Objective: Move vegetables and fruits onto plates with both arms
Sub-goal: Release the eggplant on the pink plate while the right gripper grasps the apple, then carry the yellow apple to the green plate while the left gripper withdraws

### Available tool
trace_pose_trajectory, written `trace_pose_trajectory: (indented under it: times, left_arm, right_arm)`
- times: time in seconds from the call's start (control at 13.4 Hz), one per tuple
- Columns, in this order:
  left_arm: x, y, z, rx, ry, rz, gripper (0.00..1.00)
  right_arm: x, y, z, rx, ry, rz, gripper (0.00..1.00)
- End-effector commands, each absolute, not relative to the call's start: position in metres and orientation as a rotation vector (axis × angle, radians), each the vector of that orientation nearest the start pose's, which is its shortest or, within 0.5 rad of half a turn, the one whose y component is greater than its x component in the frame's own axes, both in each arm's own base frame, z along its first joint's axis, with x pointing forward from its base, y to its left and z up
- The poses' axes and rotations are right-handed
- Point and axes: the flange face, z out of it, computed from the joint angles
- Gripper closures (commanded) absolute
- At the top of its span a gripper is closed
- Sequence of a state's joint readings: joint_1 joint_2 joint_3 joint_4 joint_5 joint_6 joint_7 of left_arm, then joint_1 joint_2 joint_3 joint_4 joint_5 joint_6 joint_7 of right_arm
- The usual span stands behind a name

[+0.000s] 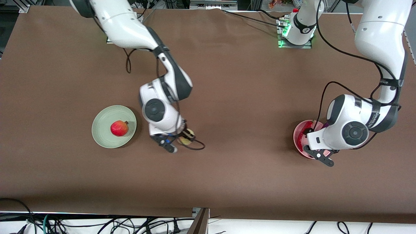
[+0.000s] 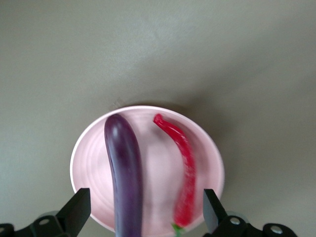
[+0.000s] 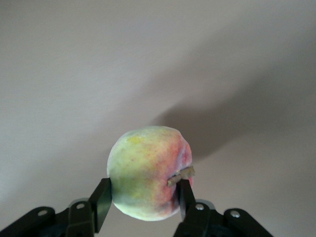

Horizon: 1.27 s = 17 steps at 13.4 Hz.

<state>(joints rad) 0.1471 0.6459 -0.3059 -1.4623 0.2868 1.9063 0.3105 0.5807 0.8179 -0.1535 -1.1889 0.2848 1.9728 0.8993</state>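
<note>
We see the green plate [image 1: 113, 126] holding the pomegranate [image 1: 119, 128], and the pink plate [image 2: 146, 168] carrying the eggplant [image 2: 124, 170] and chili [image 2: 181, 171] beneath our wide-spread left gripper [image 2: 147, 213]. Beside the green plate, our right gripper [image 3: 143, 200] clamps the peach [image 3: 148, 170] over the table [image 1: 247, 97].

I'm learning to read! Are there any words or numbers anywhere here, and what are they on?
"Franka": not legible. Small dark lettering runs along the left arm's grey joint band, too small to read.
A small mark sits on the left arm's base, also too small to read.
No writing on the pink plate, the green plate, or the peach.
</note>
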Motion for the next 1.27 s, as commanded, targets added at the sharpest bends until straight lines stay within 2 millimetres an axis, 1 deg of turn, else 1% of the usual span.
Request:
trace_pose_trajectory:
  times: [0.0,0.15,0.22,0.3,0.37,0.45,0.52,0.6,0.67,0.75,0.82,0.9,0.97,1.05,1.12,1.2]
  left_arm:
    - [0.677,-0.058,0.392,-3.017,0.593,0.231,0.00]
    - [0.662,-0.069,0.447,-3.010,0.488,0.183,0.00]
    - [0.653,-0.072,0.479,-3.010,0.393,0.124,0.00]
    - [0.645,-0.073,0.514,-3.025,0.243,0.070,0.00]
    - [0.636,-0.070,0.537,-3.048,0.028,0.059,0.00]
    - [0.621,-0.078,0.568,-3.036,-0.118,-0.011,0.00]
    - [0.606,-0.088,0.584,-3.023,-0.166,-0.045,0.00]
    - [0.591,-0.078,0.605,-3.012,-0.183,-0.097,0.00]
    - [0.574,-0.078,0.619,-3.046,-0.151,-0.111,0.00]
    - [0.564,-0.066,0.632,-3.097,-0.118,-0.140,0.00]
    - [0.560,-0.061,0.632,-3.149,-0.030,-0.153,0.00]
    - [0.554,-0.047,0.632,-3.153,0.028,-0.154,0.00]
    - [0.545,-0.046,0.626,-3.150,0.066,-0.130,0.00]
    - [0.538,-0.049,0.617,-3.151,0.057,-0.098,0.00]
    - [0.533,-0.055,0.617,-3.149,0.071,-0.096,0.00]
    - [0.533,-0.055,0.616,-3.149,0.074,-0.093,0.00]
  right_arm:
    - [0.667,0.278,0.318,-3.018,0.577,0.306,1.00]
    - [0.662,0.218,0.324,-3.063,0.436,0.345,1.00]
    - [0.655,0.195,0.320,-3.073,0.377,0.370,1.00]
    - [0.650,0.170,0.312,-3.084,0.336,0.397,1.00]
    - [0.647,0.148,0.305,-3.091,0.288,0.415,1.00]
    - [0.646,0.130,0.301,-3.098,0.248,0.425,1.00]
    - [0.645,0.115,0.298,-3.101,0.218,0.431,1.00]
    - [0.644,0.104,0.294,-3.104,0.194,0.434,1.00]
    - [0.642,0.098,0.289,-3.107,0.183,0.427,1.00]
    - [0.639,0.094,0.287,-3.105,0.163,0.415,1.00]
    - [0.635,0.085,0.280,-3.107,0.144,0.411,1.00]
    - [0.632,0.073,0.275,-3.111,0.124,0.398,1.00]
    - [0.627,0.067,0.267,-3.112,0.108,0.381,1.00]
    - [0.626,0.065,0.264,-3.115,0.116,0.362,1.00]
    - [0.626,0.066,0.262,-3.106,0.127,0.355,1.00]
    - [0.628,0.069,0.259,-3.083,0.150,0.345,1.00]
